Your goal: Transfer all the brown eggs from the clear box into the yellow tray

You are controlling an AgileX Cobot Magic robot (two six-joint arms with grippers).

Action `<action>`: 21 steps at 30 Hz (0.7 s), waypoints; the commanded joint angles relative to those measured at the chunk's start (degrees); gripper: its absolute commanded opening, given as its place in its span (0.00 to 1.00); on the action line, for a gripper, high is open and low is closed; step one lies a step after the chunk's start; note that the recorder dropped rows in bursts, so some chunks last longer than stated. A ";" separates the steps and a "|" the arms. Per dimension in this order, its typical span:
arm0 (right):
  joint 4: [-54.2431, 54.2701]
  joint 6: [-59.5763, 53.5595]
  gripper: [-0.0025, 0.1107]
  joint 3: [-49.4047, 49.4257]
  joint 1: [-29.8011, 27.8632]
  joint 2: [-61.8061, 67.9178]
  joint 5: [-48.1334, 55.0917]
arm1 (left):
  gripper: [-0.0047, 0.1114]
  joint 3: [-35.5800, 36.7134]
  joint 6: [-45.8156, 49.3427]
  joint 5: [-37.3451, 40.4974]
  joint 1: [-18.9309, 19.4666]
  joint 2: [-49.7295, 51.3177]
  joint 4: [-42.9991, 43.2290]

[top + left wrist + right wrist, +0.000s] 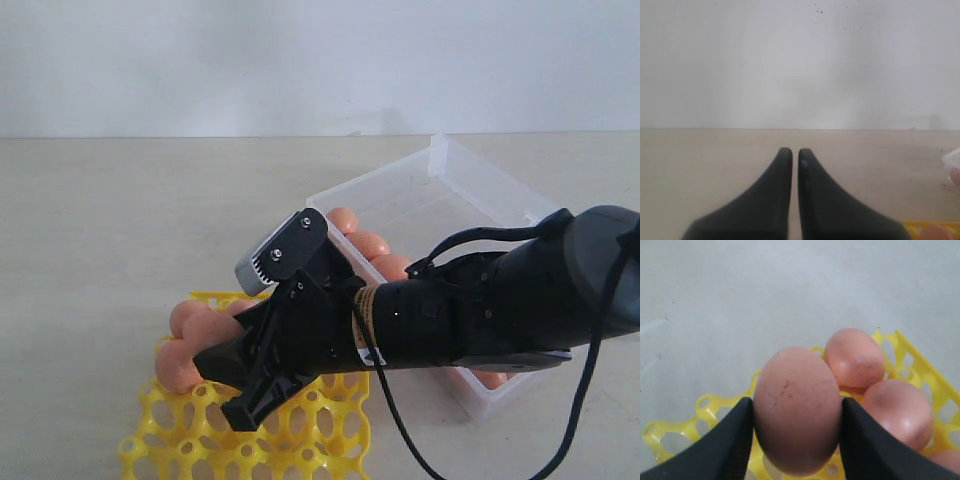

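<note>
My right gripper (796, 415) is shut on one brown egg (797, 410), held just above the yellow tray (705, 407). Three more brown eggs (855, 357) rest in the tray's cups right beside the held one. In the exterior view the right arm reaches across to the tray (300, 440) at the lower left, with its gripper (220, 388) over it and tray eggs (185, 318) at its far corner. The clear box (440, 185) stands behind the arm with several eggs (370, 243) in it. The left gripper (791, 155) is shut on nothing, high over bare table.
The right arm's black body and a looping cable (400, 430) cover much of the box and part of the tray. A pale wall stands behind the beige table (110, 230). A tray corner (927, 227) and a box edge (952, 160) show in the left wrist view.
</note>
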 commanded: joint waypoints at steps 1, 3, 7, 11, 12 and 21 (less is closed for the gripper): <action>1.77 -1.30 0.05 -0.08 0.15 -0.17 -0.82 | 0.08 -0.19 -0.37 -0.32 0.08 -0.23 -0.20; 1.87 -1.54 0.05 -0.16 0.15 -0.17 -0.82 | 0.08 -0.19 -0.37 -0.32 0.08 -0.23 -0.20; 1.87 -1.54 0.05 -0.16 0.15 -0.17 -0.82 | 0.08 -0.19 -0.37 -0.32 0.08 -0.23 -0.20; 1.76 -1.55 0.05 -0.20 0.15 0.76 -1.07 | 0.08 -0.19 -0.37 -0.32 0.08 -0.23 -0.20; 1.76 -1.55 0.05 -0.20 0.15 1.42 -1.07 | 0.08 -0.19 -0.37 -0.32 0.08 -0.23 -0.20; 1.86 -1.45 0.05 -0.20 0.25 2.53 -2.52 | 0.08 -0.19 -0.37 -0.45 0.08 -0.23 -0.20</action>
